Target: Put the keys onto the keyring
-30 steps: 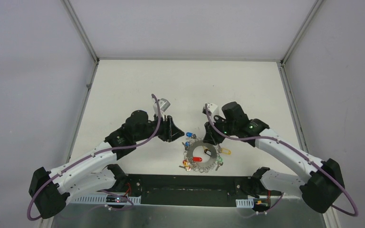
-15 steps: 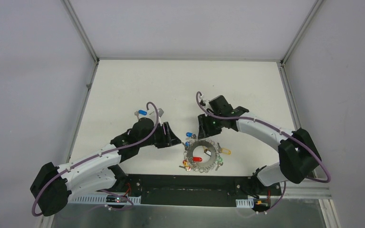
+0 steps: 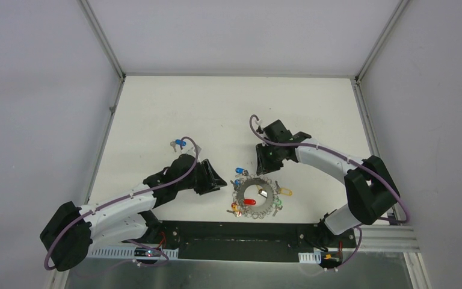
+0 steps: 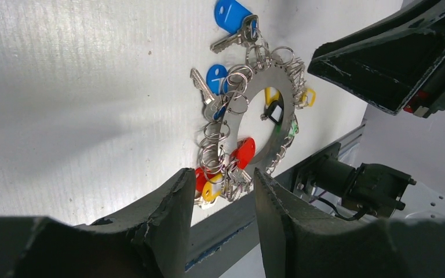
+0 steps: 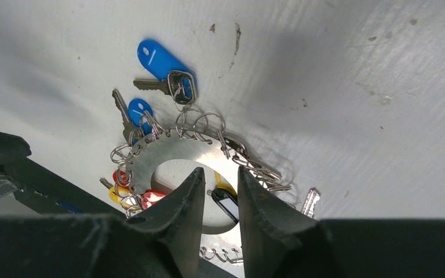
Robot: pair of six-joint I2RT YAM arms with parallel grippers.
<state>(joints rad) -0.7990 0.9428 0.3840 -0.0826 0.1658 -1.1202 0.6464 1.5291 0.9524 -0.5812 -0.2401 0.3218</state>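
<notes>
Steel and flat, the keyring (image 3: pixel 242 192) lies on the white table (image 3: pixel 228 108) between the two grippers. The left gripper (image 4: pixel 220 182) has its jaws partway apart with nothing between them; the keyring sits just ahead of its fingertips, a red tag (image 4: pixel 244 152) nearest. The right gripper (image 5: pixel 220 174) is parted only narrowly and is also empty, with the keyring just past its tips. A blue-tagged key (image 5: pixel 157 58) lies beyond the keyring's far edge from it. A second blue-tagged key (image 3: pixel 179 142) rests well apart, behind the left gripper.

White arms (image 3: pixel 120 205) — black joints (image 3: pixel 66 235), purple cables (image 3: pixel 252 122).
</notes>
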